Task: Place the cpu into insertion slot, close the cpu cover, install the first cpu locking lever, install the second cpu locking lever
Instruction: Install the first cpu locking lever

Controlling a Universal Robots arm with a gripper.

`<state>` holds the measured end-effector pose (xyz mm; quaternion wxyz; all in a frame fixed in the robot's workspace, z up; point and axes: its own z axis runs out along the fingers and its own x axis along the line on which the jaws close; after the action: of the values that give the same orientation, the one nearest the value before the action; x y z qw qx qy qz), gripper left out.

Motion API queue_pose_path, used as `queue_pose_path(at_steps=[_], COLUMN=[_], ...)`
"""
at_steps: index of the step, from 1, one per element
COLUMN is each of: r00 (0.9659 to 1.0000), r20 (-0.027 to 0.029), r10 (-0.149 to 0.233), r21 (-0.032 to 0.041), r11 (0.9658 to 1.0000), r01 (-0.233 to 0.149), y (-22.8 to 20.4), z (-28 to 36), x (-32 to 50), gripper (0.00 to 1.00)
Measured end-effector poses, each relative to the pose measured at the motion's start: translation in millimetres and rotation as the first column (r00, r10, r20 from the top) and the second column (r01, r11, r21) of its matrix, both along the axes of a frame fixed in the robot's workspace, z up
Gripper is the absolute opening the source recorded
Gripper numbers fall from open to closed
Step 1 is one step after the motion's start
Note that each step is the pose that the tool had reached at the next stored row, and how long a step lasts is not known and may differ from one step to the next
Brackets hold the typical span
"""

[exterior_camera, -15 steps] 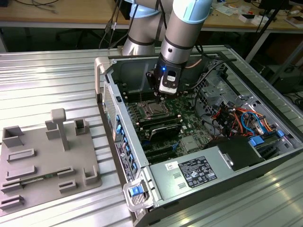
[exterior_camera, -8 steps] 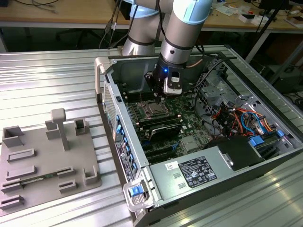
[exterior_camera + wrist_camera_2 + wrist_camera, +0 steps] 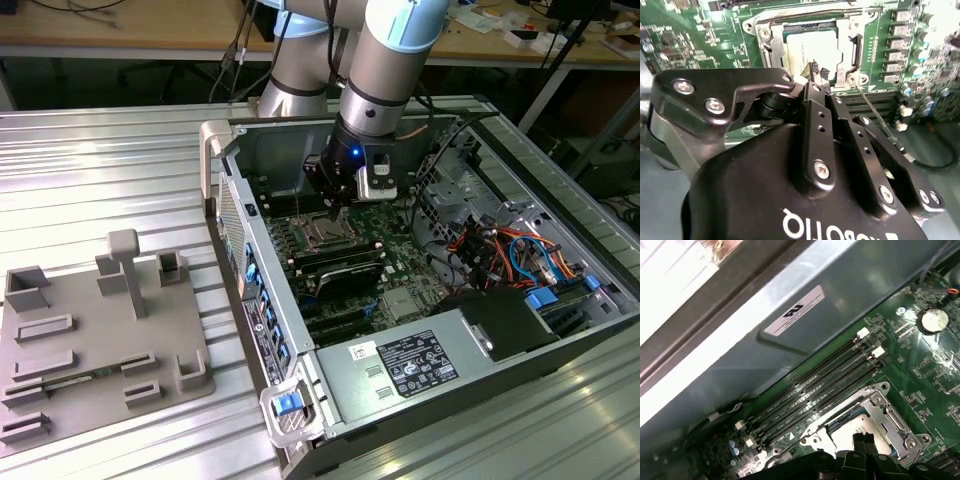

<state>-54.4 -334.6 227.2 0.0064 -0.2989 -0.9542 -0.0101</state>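
Open PC case lies on its side on the ribbed metal desk. Inside it: green motherboard, grey power supply box w/ a label at the near end, and orange + blue cables bundled toward the exterior view's right. The arm reaches down into the case from the far side, and the claw sits right over the insertion slot.

Second wrist view: the cpu is in the slot, its pale metal top showing thru the cut-out of the cpu cover. The cover looks to lie flat on the socket, w/ its frame all round the chip. The claw has its tips drawn together w/ nothing seen between them, at the cover's edge. Touching it or just above, can't tell. A thin wire locking lever runs from a socket corner out across the memory slots. Latched or not, can't tell.

First wrist view: the claw is over the cpu, w/ the cover frame around it. Memory slots run in a row between the socket and the case wall, which carries a white sticker. A coin battery sits on the board, well apart from the socket.

On the desk at the exterior view's left, beside the case, is a grey fixture tray w/ moulded blocks & slots. What's in the slots, can't tell.
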Motion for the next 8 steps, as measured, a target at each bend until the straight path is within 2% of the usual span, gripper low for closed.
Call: queue_pose_path(at_steps=[1, 3, 5, 7, 8], r00=[0.9994, 0.9975, 0.9909, 0.9853, 0.9839], r20=[0.0000, 0.0000, 0.0001, 0.0002, 0.0002], r10=[0.034, 0.070, 0.134, 0.171, 0.179], r21=[-0.0001, -0.0001, 0.0007, 0.0012, 0.0013], r11=[0.9994, 0.9975, 0.9909, 0.9853, 0.9839], r01=[-0.034, -0.070, -0.134, -0.171, -0.179], y=[0.0, 0.0, 0.0, 0.0, 0.0], z=[-0.2, -0.3, -0.5, -0.5, -0.5], x=[0.0, 0.0, 0.0, 0.0, 0.0], gripper=[0.11, 0.11, 0.11, 0.11, 0.11])
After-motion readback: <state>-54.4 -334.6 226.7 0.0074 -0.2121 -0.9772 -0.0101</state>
